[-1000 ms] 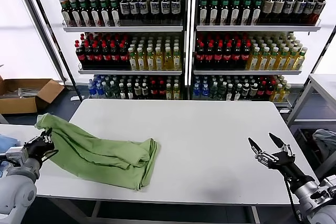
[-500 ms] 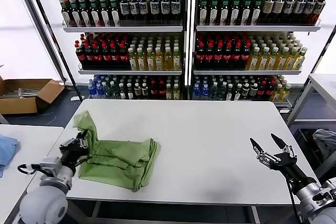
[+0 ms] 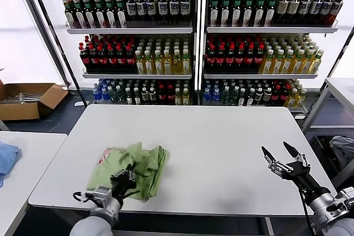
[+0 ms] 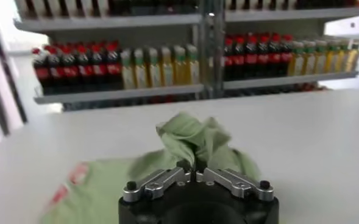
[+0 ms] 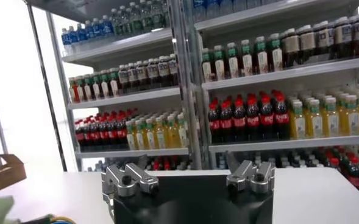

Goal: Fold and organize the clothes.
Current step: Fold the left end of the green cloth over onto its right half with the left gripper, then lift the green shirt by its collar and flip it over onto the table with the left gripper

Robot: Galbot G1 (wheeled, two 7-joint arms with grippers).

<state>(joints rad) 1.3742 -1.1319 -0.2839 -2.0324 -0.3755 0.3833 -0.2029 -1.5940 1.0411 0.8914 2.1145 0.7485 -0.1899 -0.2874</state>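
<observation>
The light green polo shirt (image 3: 131, 167) lies bunched on the white table (image 3: 221, 147) near its front left, with a bit of red-and-white print (image 3: 103, 158) showing at its left side. My left gripper (image 3: 128, 176) is at the table's front edge, shut on a fold of the shirt; in the left wrist view the fabric (image 4: 194, 137) rises from between the closed fingers (image 4: 192, 171). My right gripper (image 3: 282, 156) is open and empty above the table's front right corner, far from the shirt.
A second white table (image 3: 27, 158) stands to the left with a blue cloth (image 3: 6, 156) on it. Shelves of bottles (image 3: 193, 42) fill the back. A cardboard box (image 3: 27, 98) sits on the floor at left.
My left gripper has swept right along the front edge, carrying the shirt's left part over onto the rest, so the shirt is now more bunched and the print shows. The right arm has barely moved.
</observation>
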